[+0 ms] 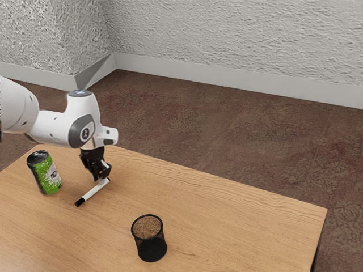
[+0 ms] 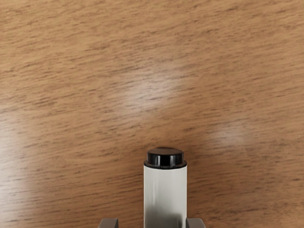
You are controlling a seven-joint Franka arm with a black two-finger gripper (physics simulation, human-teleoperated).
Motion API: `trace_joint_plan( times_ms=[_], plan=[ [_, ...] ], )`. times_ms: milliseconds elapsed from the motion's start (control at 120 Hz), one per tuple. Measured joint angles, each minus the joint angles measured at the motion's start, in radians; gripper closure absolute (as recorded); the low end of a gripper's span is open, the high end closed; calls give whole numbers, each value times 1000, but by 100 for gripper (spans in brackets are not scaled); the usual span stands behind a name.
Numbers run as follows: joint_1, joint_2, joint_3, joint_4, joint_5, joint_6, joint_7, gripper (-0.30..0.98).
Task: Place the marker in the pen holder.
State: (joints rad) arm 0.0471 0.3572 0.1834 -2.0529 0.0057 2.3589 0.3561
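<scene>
Marker [image 1: 95, 191] [image 2: 165, 194]: lying on the table [image 1: 227, 224], its black cap [image 1: 79, 202] pointing away from the arm's hand, the plugged end just under it.
Gripper [image 1: 102, 174] [image 2: 152, 223]: low over that plugged end, fingers parted wider than the barrel; one seems right up against it, the other stands clear, so nothing is gripped.
Pen holder [image 1: 151, 248]: upright, mouth open, well apart from the marker, toward the exterior view's right.
Green can [image 1: 46, 173]: standing near the marker, off to the exterior view's left.
Pick-up: from where I stand, this looks like the step in hand, lined up but without a hold.
Squeeze: next I'd want the hand centred on the barrel, then both fingers brought in; an off-centre close might roll or skew it.
Lift and carry: after that, straight up, turned on end above the holder's mouth, and let go.
</scene>
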Motion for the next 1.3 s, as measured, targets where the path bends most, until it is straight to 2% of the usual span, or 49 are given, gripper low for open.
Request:
trace_joint_plan(
  times_ms=[250,467,700,767,875,967,1083,1183,1300],
  plan=[
    [-1,23,-4,15,-1,2,-10,52],
    [-3,42,-5,15,-1,3,-17,52],
    [-8,29,-8,15,3,4,-25,71],
    [-26,-28,-9,5,7,3,-30,74],
    [-105,-189,-15,-28,12,-13,-41,77],
    [-153,-259,-70,-31,6,-28,-49,78],
    [-248,-354,-91,-35,-4,-17,-58,79],
    [-321,-426,-106,-111,-4,24,-68,79],
    [-261,-467,-138,-195,-2,78,-82,78]
  ],
)
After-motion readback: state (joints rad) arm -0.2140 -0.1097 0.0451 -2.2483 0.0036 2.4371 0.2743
